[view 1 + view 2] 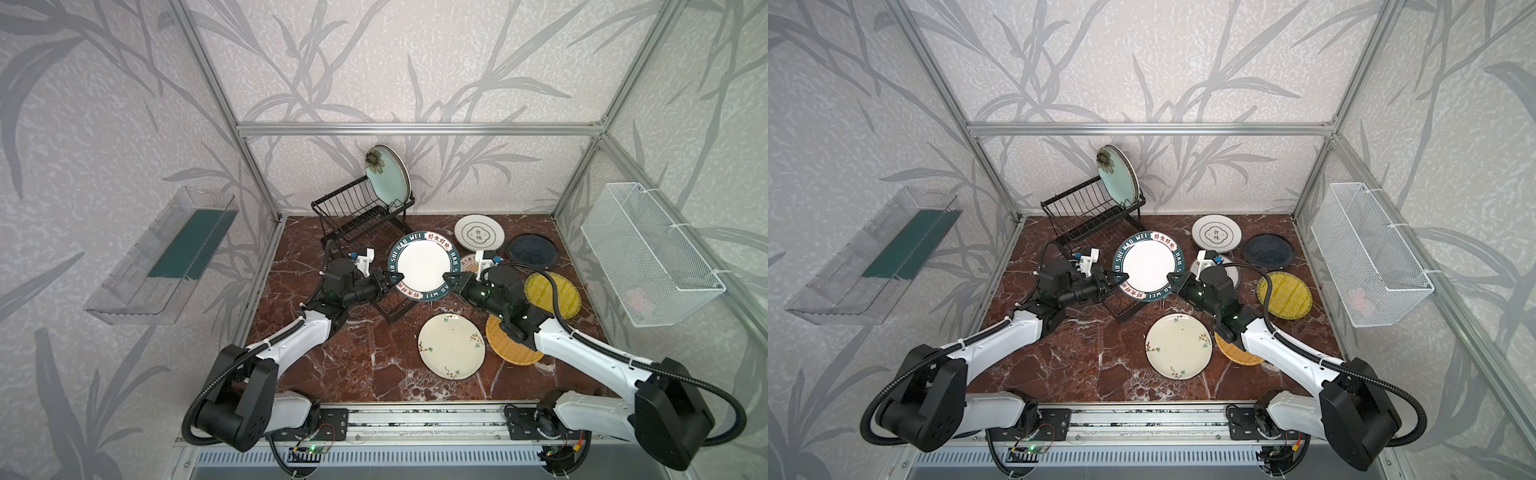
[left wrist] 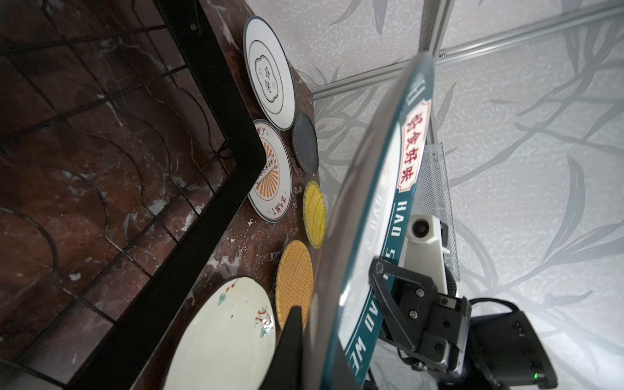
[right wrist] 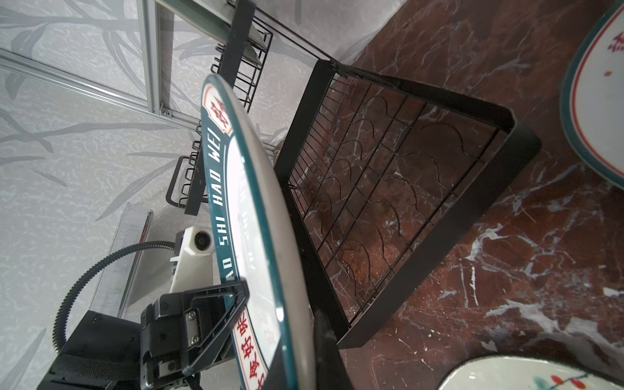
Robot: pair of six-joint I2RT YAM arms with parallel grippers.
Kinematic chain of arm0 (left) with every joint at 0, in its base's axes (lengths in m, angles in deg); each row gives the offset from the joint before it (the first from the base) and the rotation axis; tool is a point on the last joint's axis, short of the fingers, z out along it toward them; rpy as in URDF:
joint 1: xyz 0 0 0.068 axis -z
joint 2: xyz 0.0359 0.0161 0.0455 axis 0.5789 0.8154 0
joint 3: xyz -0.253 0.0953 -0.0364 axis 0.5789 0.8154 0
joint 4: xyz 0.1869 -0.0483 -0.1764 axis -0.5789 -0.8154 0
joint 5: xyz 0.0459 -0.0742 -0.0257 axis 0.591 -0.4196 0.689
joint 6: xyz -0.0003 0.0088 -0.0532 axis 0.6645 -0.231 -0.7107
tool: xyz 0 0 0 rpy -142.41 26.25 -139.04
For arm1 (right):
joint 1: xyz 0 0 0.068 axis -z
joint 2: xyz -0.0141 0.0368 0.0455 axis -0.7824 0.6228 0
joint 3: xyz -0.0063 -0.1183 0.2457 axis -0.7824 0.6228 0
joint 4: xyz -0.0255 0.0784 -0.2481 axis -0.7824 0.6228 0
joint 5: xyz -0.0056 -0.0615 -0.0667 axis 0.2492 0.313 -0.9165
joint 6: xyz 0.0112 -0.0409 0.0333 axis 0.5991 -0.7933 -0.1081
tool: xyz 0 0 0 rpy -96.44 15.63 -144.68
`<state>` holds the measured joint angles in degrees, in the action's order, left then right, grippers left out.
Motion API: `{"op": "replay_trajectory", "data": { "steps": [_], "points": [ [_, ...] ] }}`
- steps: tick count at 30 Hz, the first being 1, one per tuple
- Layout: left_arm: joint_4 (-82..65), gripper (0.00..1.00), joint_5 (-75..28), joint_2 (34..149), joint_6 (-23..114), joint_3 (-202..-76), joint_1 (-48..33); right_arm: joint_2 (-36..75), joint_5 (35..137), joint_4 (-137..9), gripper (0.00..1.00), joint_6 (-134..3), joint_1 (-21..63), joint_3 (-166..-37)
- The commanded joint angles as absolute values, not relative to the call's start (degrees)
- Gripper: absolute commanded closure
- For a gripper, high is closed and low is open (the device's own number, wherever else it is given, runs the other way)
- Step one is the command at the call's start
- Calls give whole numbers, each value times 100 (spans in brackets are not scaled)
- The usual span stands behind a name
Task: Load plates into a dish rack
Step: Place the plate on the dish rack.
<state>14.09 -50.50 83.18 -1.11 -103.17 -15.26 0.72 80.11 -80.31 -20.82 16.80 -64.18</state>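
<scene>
Judging by the two grips, this is a mid-air handover. The teal-rimmed plate [image 1: 423, 266], white-centred with red characters, hangs clear of the desk [image 1: 353, 357], over the dish rack [image 1: 357, 212]'s lower tray [image 3: 388, 189]. The right pincer [image 1: 449, 277] is clamped on its rim. The left pincer [image 1: 392, 277] straddles the opposite rim, gripping or not I cannot tell. Next, the plate likely needs tipping upright for an upper slot

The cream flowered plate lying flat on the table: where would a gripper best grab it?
The cream plate lies flat on the table, so probably only its upturned rim gives a lip to pinch. Come at the edge facing the robot: the orange woven disc crowds the side toward the right arm.
</scene>
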Motion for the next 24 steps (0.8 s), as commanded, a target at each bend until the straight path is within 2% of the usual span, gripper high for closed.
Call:
{"op": "replay_trajectory", "data": {
  "steps": [1,3,5,7,11,15,18,24],
  "points": [
    [1204,42,-4923,7964,-16,-10279,-1699,-237,7355,-7957,100,-2467,1682,-6677],
    [938,20,-4851,7645,89,-10219,-1921,-344,7087,-7589,100,-2721,1683,-6859],
    [554,8,-4865,7247,277,-10224,-2183,-447,6843,-7246,100,-3001,1678,-7039],
    [22,2,-4956,6805,551,-10298,-2514,-527,6484,-6665,100,-3222,1685,-7362],
    [-1247,1,-5029,6051,1464,-10696,-2954,-619,6001,-6231,100,-3732,1666,-7832],
    [-2438,1,-4700,5672,2540,-11248,-3025,-603,5277,-6245,100,-4566,1373,-8409],
    [-2733,1,-4647,5609,2955,-11486,-3036,-439,4780,-6566,100,-5348,1089,-8864],
    [-2774,1,-4511,5322,3230,-11528,-3031,394,4463,-6962,100,-6347,883,-10118]
  ]
}}
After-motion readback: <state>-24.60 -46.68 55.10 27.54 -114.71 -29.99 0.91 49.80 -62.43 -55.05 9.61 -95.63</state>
